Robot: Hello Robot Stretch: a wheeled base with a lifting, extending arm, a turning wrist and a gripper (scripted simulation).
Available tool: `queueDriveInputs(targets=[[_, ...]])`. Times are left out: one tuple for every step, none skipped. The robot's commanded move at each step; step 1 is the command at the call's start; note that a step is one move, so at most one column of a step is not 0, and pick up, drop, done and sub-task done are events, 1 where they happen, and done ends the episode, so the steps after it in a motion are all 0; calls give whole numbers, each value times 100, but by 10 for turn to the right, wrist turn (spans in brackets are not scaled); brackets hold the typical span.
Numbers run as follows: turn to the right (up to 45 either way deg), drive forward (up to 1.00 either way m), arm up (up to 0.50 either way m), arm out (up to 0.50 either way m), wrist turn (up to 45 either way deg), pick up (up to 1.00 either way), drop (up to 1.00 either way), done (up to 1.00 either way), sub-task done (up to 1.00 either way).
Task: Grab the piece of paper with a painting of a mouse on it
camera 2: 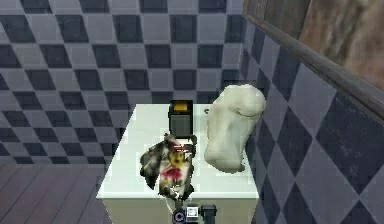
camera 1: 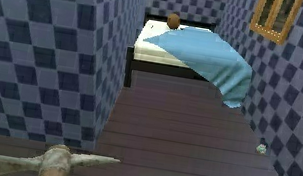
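On a white table (camera 2: 130, 185) in the arm side view lies a flat mottled sheet (camera 2: 168, 165) in dark, red and yellow patches, which may be the paper with the painting; its subject is too small to make out. At the bottom edge, just below that sheet, the gripper (camera 2: 183, 213) shows as a dark body beside a small white marked square. The sheet lies on the table right behind it, so I cannot tell whether it holds anything.
A white bust (camera 2: 235, 125) and a black box with an orange top (camera 2: 181, 115) stand on the table behind the sheet. A framed picture (camera 2: 330, 50) hangs on the checkered wall. In the forward view, a bed (camera 1: 181, 50) with a blue blanket lies past a dark floor.
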Motion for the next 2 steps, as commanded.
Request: queueDriveInputs(targets=[[0,0,0,0,0,100,0,0,0],[0,0,10,0,0,0,0,0,0]])
